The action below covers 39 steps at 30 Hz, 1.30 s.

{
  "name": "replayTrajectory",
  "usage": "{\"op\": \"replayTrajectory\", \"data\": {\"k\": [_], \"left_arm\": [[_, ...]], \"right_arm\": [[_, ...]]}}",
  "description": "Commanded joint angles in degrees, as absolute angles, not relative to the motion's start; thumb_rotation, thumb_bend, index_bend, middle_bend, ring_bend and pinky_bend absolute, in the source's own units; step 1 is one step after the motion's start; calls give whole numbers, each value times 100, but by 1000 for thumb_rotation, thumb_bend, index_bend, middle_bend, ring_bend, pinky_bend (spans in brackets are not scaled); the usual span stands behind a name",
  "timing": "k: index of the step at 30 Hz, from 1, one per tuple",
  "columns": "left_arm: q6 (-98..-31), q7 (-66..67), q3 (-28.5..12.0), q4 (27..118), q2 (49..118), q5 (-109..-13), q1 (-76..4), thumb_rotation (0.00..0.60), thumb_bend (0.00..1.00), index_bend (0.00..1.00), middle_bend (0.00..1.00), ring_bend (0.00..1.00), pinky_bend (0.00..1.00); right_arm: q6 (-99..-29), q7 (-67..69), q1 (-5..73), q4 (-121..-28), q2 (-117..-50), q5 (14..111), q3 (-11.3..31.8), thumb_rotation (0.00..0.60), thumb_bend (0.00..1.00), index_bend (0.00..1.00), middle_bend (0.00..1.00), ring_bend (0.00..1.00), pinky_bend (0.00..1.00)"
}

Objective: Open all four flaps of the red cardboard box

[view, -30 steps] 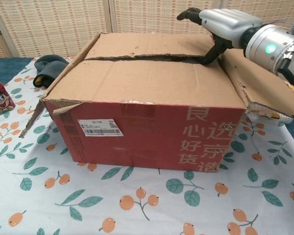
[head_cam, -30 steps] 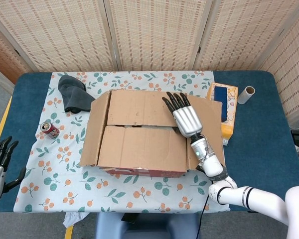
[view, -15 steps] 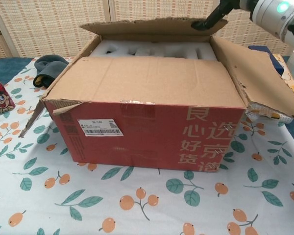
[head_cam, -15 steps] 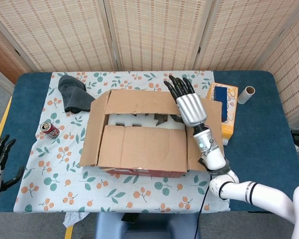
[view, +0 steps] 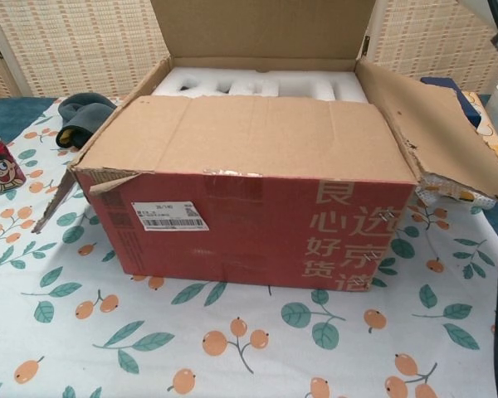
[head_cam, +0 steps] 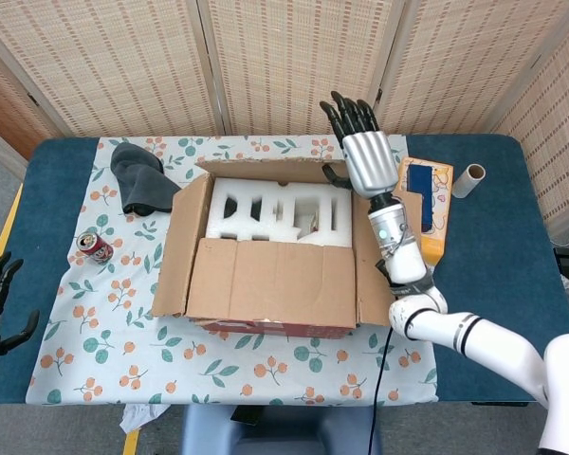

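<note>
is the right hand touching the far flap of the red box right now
Cannot tell. In the head view the right hand overlaps the raised far flap edge, hiding any contact; the chest view crops the hand out.

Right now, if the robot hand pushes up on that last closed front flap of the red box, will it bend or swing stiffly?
The front flap looks like thick corrugated board lying flat, so it should probably swing as one stiff panel along its fold. Its left corner is torn and frayed, so that end may flex or rip further. The red box holds white foam, likely light, so it might slide when pushed.
</note>
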<state>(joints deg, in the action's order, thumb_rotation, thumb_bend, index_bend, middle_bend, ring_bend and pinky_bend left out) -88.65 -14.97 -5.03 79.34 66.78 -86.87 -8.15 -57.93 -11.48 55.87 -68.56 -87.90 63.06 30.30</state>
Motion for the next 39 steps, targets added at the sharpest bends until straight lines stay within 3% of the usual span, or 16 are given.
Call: {"op": "replayTrajectory", "data": {"k": [1,12,15,19,23,32,36,39], "left_arm": [[-8635,-1565,-547,7843,6670,-8526,-890,600,463,0,0,0,0],[-8350,-2005,-691,7538,6695,-8253,-975,600,464,0,0,0,0],[-8303,-1992,-730,7455,6745,-8177,-992,600,464,0,0,0,0],[-8286,-1934,-736,7410,6767,-8149,-990,600,464,0,0,0,0],[-8366,-1919,-745,7439,6766,-8148,-945,600,464,0,0,0,0],[-8433,-1710,-702,7513,6775,-8274,-946,600,464,0,0,0,0],[-8451,-1622,-692,7521,6797,-8340,-975,600,464,0,0,0,0],[-8389,-1657,-683,7516,6801,-8355,-1010,600,464,0,0,0,0]], "right_arm": [[-5328,-691,6071,-5917,-9075,6152,3195,600,335,0,0,0,0],[-4194,536,7191,-2746,-10061,6157,3142,600,335,0,0,0,0],[-4063,935,7305,-2247,-10271,6292,3013,600,335,0,0,0,0],[-4104,1547,7223,-2264,-10281,6524,2823,600,335,0,0,0,0],[-4302,2022,6885,-3071,-9890,6783,2611,600,335,0,0,0,0],[-4927,1757,5320,-7421,-7667,6804,2211,600,335,0,0,0,0],[-4896,2015,4923,-8460,-7070,6672,2175,600,335,0,0,0,16],[-4767,2730,4710,-8864,-6856,6701,2208,600,335,0,0,7,88]]}}
